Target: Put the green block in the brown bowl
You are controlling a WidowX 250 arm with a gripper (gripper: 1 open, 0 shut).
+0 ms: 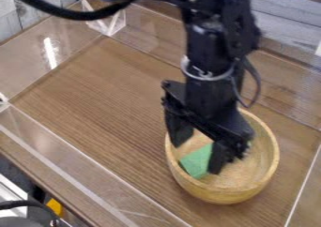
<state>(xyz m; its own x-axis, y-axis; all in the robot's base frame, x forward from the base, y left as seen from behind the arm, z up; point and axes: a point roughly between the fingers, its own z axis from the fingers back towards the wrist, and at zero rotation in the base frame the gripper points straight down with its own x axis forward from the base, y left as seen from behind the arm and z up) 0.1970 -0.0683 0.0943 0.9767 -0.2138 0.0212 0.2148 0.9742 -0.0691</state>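
The brown bowl is a round, light wooden bowl sitting at the lower right of the table. The green block lies inside it, leaning against the bowl's left inner wall. My black gripper hangs straight down over the bowl's left half, its two fingers spread open on either side of the block, with no grip on it. The fingers hide part of the block and of the bowl's far-left rim.
The brown wood-grain table stretches left and back of the bowl. Clear acrylic walls ring the table, with a low front edge at the lower left. Black cables run from the arm at the top.
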